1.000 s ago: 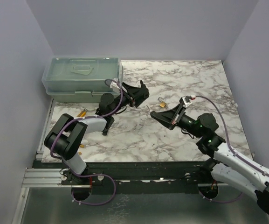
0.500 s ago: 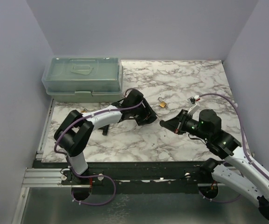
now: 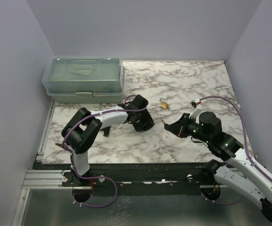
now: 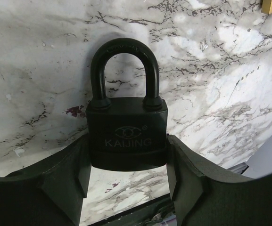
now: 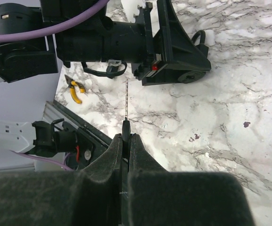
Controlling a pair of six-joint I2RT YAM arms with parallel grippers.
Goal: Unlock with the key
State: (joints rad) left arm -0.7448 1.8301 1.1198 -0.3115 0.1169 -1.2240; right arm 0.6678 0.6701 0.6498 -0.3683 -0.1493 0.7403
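The left end effector (image 3: 143, 120) sits over the middle of the marble counter (image 3: 192, 80), clamped on a black padlock (image 4: 127, 136). In the left wrist view its two dark fingers (image 4: 74, 174) press against both sides of the lock body. The shackle points away from the wrist, over the marble surface. The body carries an embossed brand mark on its face.

The right end effector (image 3: 168, 125) is just to the right of the left one, nearer the counter's near edge than its far edge. Its fingers are together and pinch the key (image 5: 127, 106). In the right wrist view the key's black head is squeezed between the fingertips (image 5: 136, 143). The thin metal blade sticks straight out toward the left end effector. The blade's tip is close to that end effector's black housing but apart from it. Whether it lines up with the keyhole cannot be told.

A small brass padlock (image 3: 164, 104) lies on the counter just beyond the two end effectors, toward the far edge, touching neither. A pale green lidded box (image 3: 84, 80) stands at the counter's far left corner. Yellow-handled pliers (image 5: 74, 92) lie near the left edge, seen in the right wrist view under the left arm.
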